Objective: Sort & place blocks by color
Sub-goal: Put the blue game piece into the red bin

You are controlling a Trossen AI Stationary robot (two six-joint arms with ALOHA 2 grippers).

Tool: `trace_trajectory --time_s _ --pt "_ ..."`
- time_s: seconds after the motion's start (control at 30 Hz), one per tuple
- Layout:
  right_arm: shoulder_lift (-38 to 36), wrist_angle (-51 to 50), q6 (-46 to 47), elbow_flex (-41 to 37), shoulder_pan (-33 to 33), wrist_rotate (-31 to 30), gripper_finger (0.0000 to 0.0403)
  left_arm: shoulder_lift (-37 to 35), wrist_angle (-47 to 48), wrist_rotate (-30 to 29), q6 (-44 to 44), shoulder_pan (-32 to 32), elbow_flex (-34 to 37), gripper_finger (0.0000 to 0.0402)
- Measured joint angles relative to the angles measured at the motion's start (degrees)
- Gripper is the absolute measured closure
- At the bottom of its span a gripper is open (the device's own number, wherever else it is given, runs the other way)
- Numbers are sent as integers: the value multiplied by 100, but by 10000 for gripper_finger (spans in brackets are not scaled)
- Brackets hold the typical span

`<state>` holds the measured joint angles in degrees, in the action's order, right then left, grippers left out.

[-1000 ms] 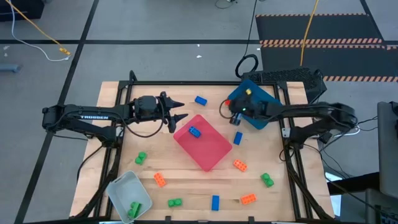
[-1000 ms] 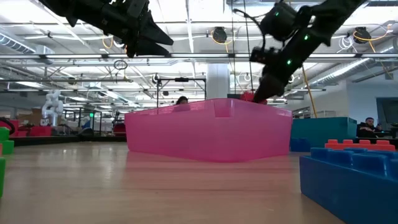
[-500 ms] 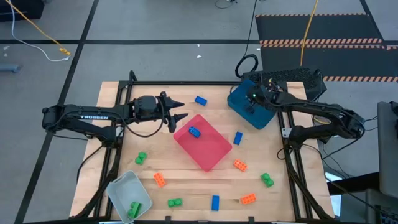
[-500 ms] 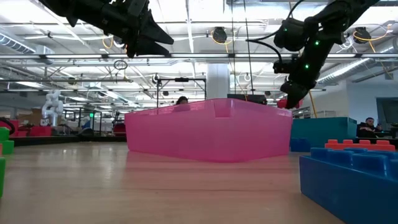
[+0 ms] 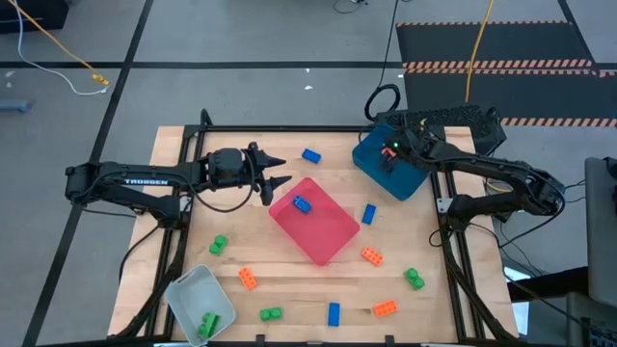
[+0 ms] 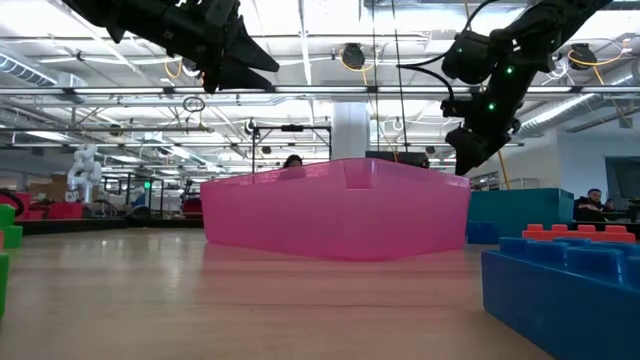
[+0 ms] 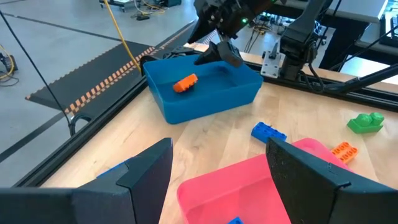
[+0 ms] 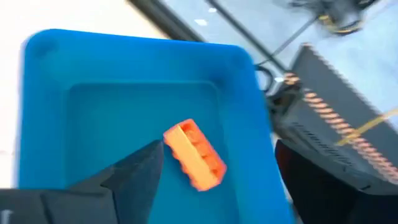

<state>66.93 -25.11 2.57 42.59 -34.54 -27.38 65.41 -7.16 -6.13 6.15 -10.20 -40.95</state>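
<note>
Orange plastic caught my eye first: my wrist cameras showed a small studded orange brick (image 8: 194,154) lying inside the dark blue plastic tray (image 5: 389,168); from overhead the right arm partly covered it.

The low camera saw none of that tray's contents, just its teal wall behind the pink-red plastic tray (image 6: 335,209) and a big blue studded brick (image 6: 566,285) close to the lens.

My right gripper (image 5: 387,158) hung over the dark blue tray, arm reaching in from the table's right edge and bent down at the wrist. Its fingers (image 8: 134,171) stood wide apart with nothing between them, the orange brick lying free on the tray floor beyond them.

My left gripper (image 5: 278,172) waited level beside the pink-red tray's upper left edge, arm stretched across from the left. Its jaws were well apart and empty.

One small blue brick (image 5: 302,203) sat in the pink-red tray. Other green, orange and blue bricks lay scattered on the wooden tabletop (image 5: 289,289) below that tray, and a green brick (image 5: 207,324) lay in the pale grey tray (image 5: 189,289).
</note>
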Motion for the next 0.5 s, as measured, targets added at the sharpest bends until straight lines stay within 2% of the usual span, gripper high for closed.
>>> trace_trajectory --time_s 0.2,0.43,0.5 --pt "-130 229 -89 -2 166 1654 79 1 4 1 -23 0 0 144" --pt "22 1882 -436 26 580 1852 89 1 -11 0 -19 0 0 144" --pt "284 1944 -466 174 629 1854 89 1 -25 0 -17 0 0 144"
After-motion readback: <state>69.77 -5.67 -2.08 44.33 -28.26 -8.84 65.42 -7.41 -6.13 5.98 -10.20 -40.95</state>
